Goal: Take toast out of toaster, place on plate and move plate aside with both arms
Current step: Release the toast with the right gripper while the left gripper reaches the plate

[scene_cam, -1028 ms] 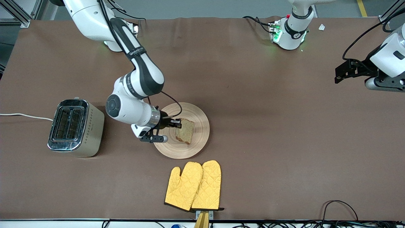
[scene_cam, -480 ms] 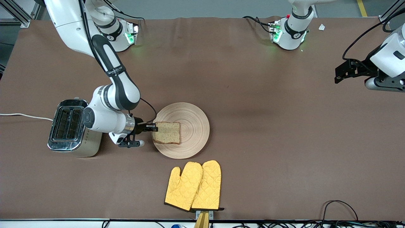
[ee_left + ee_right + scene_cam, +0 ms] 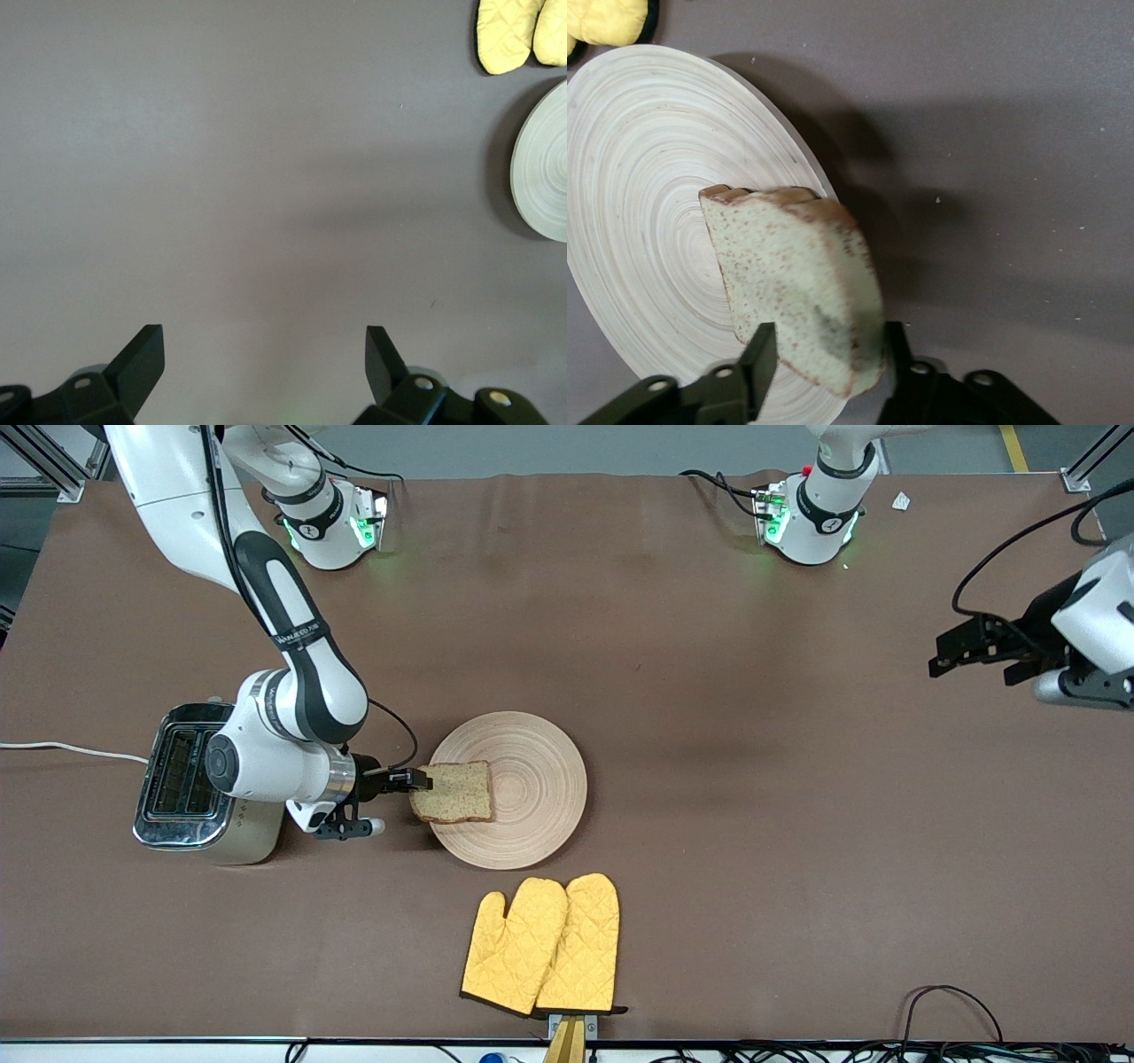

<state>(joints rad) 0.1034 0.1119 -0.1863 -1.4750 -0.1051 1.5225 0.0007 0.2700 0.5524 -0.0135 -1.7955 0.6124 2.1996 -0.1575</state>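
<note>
On the plate [image 3: 540,802], at its rim toward the right arm's end of the table [image 3: 753,779], the toast [image 3: 454,793] lay face up with one edge hanging past the wood toward the toaster [image 3: 173,779]. The right claw [image 3: 416,781] was low at that overhanging edge, and in the right wrist view the slice sat in its mouth. Whether it was clamped on the bread or slack, I could not tell. The left claw [image 3: 952,651] waited released, jaws wide apart, over bare table well apart from the plate at the left arm's end. The toaster's slots looked empty. A pair of yellow oven mitts [image 3: 540,943] lay nearer the front camera than the plate, not touching it. Handling judgement: the toast was light, fairly stiff but crumbly, with a rough, non-slip crumb. The darker crust edge was the place to pinch, with modest force, since a hard squeeze would dent or tear it. With so much of it at the rim it could tip off if nudged. The plate looked rigid, flat and light, smooth enough to slide on the brown cover, with a thin low rim that offered little to grab. Best bet: pinch the rim at two points across from each other, one claw each, and keep it level so the slice stayed put.
</note>
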